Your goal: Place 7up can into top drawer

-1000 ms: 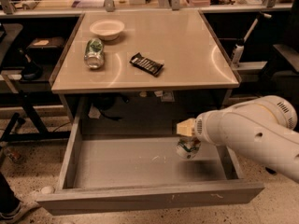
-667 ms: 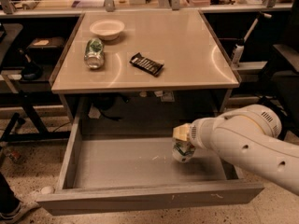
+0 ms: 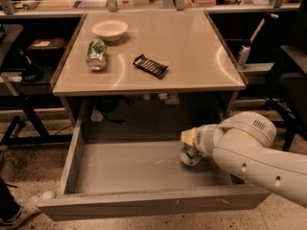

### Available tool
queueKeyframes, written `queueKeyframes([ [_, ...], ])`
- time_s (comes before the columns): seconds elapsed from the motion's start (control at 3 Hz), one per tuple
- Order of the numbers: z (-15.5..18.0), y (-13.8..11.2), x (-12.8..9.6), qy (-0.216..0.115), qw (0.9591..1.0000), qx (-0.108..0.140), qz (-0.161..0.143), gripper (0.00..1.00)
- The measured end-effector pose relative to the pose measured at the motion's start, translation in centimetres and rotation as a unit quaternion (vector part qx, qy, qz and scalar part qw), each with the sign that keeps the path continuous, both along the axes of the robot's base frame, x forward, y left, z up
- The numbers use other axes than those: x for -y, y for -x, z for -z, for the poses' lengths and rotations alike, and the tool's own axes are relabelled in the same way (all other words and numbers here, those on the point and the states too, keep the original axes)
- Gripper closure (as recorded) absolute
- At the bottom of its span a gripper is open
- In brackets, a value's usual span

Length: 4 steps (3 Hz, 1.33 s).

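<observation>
The top drawer (image 3: pixel 129 169) is pulled wide open under the table, with a smooth grey floor and small white scuffs. The 7up can (image 3: pixel 190 156), white and silver with green patches, stands at the right side of the drawer floor. My gripper (image 3: pixel 190 146) reaches down into the drawer from the right and is shut on the can's top. The large white arm (image 3: pixel 249 150) covers the drawer's right end.
On the table (image 3: pixel 192 47) lie a darker green can (image 3: pixel 96 54) on its side, a white bowl (image 3: pixel 110 29) and a black snack bar (image 3: pixel 150 65). A black chair (image 3: pixel 292 75) stands at the right, and a desk frame (image 3: pixel 24 104) stands at the left.
My gripper has carried the can a little to the left and lower into the drawer. The can now stands on or just above the floor.
</observation>
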State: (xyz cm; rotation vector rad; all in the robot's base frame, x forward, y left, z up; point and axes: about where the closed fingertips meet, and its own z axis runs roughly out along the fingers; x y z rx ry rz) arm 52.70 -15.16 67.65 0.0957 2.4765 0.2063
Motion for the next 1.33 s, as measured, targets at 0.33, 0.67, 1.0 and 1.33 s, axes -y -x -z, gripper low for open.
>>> queueKeyframes([
  [0.33, 0.4, -0.6, 0.6, 0.021, 0.9996, 0.01, 0.016, 1.0],
  [0.67, 1.1, -1.2, 0.9, 0.06, 0.9979, 0.022, 0.008, 1.0],
  [1.0, 2.1, -1.5, 1.1, 0.11, 0.9932, 0.031, -0.019, 1.0],
  [1.33, 2.0, -1.5, 1.1, 0.11, 0.9932, 0.032, -0.019, 1.0],
])
